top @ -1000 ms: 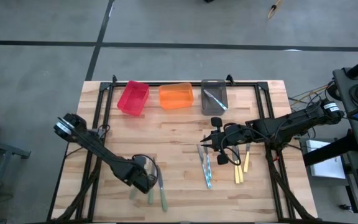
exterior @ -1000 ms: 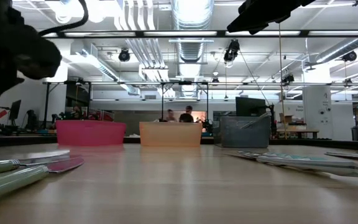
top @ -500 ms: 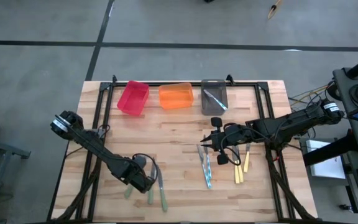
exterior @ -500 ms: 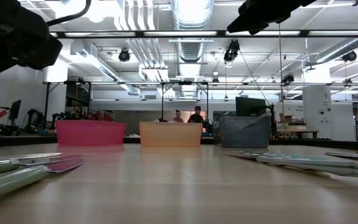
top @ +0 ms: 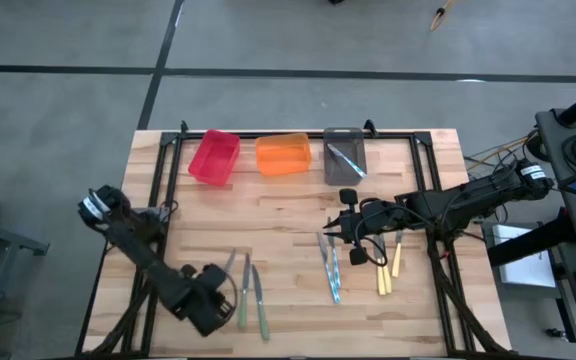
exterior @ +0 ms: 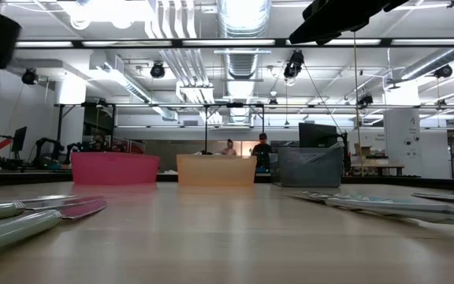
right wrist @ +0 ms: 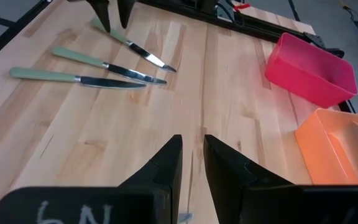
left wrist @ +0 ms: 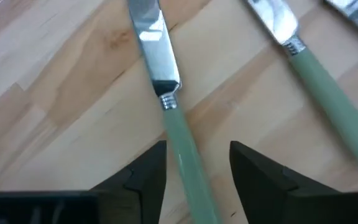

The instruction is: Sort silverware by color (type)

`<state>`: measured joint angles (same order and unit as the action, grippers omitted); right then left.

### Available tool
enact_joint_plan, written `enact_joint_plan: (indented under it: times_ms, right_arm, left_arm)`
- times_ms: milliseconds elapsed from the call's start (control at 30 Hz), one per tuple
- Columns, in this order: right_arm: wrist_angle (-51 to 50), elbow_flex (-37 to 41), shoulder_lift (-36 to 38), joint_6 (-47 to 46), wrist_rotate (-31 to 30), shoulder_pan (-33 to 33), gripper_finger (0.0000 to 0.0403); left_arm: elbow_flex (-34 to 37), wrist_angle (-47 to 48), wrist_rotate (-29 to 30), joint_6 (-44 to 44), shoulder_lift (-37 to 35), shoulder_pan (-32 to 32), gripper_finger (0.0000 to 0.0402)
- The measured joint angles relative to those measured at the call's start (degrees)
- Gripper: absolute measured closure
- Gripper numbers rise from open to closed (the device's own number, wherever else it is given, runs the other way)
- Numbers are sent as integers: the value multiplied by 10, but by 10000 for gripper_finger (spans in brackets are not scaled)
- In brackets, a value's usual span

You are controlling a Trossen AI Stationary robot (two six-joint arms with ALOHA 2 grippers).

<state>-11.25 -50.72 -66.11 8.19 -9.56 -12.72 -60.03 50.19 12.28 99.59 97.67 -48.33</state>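
Three green-handled knives (top: pixel 245 290) lie flat side by side near the table's front left. My left gripper (top: pixel 208 303) hangs open over the handle end of the leftmost one. In the left wrist view its fingers (left wrist: pixel 148 180) stand on either side of that green handle (left wrist: pixel 180 146) without touching it. Light blue silverware (top: pixel 329 268) and pale yellow pieces (top: pixel 385 272) lie flat at the front right. My right gripper (top: pixel 339 232) hovers over the far end of the blue pieces. Its fingers show a narrow gap (right wrist: pixel 192 155) with nothing in it.
A red bin (top: pixel 214 157), an orange bin (top: pixel 283 154) and a grey bin (top: pixel 344 170) stand in a row at the far edge. The grey one holds a utensil. Bare wood lies between the bins and the silverware. People stand in the room beyond.
My left gripper has moved up and toward the table's near left corner, drawing back along the leftmost green knife's handle. That knife has shifted a little; the other knives lie where they were. My right arm has kept still.
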Motion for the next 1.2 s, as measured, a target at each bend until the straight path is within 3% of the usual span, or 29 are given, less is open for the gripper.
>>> enact_joint_plan:
  times_ms: [333, 833, 967, 1200]
  right_arm:
    - [8, 0, 0, 0, 0, 0, 346]
    - [8, 2, 0, 4, 0, 0, 346]
    - [8, 2, 0, 5, 0, 0, 346]
    - [9, 2, 0, 6, 0, 0, 346]
  left_arm:
    - [19, 3, 123, 47, 0, -49, 261]
    - [32, -17, 175, -6, 8, -74, 261]
    - [27, -44, 183, -54, 38, -80, 248]
    - [14, -34, 182, -35, 83, -79, 216]
